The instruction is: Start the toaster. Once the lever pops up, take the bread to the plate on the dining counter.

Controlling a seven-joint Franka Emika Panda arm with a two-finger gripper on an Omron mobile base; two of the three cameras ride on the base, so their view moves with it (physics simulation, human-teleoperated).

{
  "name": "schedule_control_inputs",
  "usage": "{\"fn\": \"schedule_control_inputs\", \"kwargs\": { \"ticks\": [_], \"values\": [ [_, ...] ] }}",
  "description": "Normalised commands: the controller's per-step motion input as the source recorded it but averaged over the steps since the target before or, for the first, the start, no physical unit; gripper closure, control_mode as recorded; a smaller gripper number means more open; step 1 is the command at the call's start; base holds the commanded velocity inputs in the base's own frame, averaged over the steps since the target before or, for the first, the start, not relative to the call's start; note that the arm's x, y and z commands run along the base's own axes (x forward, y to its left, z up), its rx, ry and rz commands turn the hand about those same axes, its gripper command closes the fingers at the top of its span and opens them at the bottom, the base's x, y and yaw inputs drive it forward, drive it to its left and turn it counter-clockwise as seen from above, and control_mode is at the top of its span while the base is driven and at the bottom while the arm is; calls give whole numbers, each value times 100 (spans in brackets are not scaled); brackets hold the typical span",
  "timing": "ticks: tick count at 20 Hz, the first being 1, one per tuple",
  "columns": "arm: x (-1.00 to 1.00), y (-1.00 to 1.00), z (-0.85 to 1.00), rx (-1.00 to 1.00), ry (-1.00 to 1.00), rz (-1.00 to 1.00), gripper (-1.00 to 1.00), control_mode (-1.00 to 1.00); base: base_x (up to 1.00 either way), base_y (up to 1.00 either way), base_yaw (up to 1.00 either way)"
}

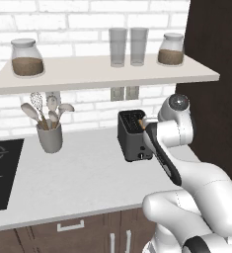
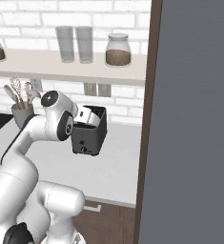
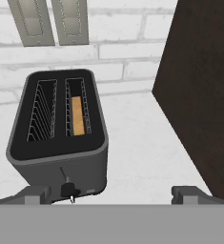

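- Gripper [image 3: 111, 195]: jaws spread wide, holding nothing, poised above the near narrow face of the toaster [image 3: 61, 138].
- Lever knob [image 3: 67, 189]: small and dark, low on that face, just beside one fingertip [image 3: 37, 194]; contact cannot be told.
- Bread [image 3: 77, 115]: tan slice seated deep in the right-hand slot; left slot empty.
- Worktop [image 1: 83, 173]: white, carrying the toaster beside a dark cabinet panel [image 3: 199, 95], below wall outlets [image 3: 51, 21].
- Progress: judged early; waiting for the lever to pop up, lifting the slice and carrying it to the plate all remain.
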Motion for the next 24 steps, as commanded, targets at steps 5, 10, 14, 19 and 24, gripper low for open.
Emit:
{"fn": "schedule_control_inputs", "kwargs": {
  "ticks": [5,10,14,19,24],
  "values": [
    [0,0,0,0,0,0,-100,-100,0,0,0],
    [0,0,0,0,0,0,-100,-100,0,0,0],
    [0,0,0,0,0,0,-100,-100,0,0,0],
    [0,0,0,0,0,0,-100,-100,0,0,0],
    [0,0,0,0,0,0,-100,-100,0,0,0]
  ]
}}
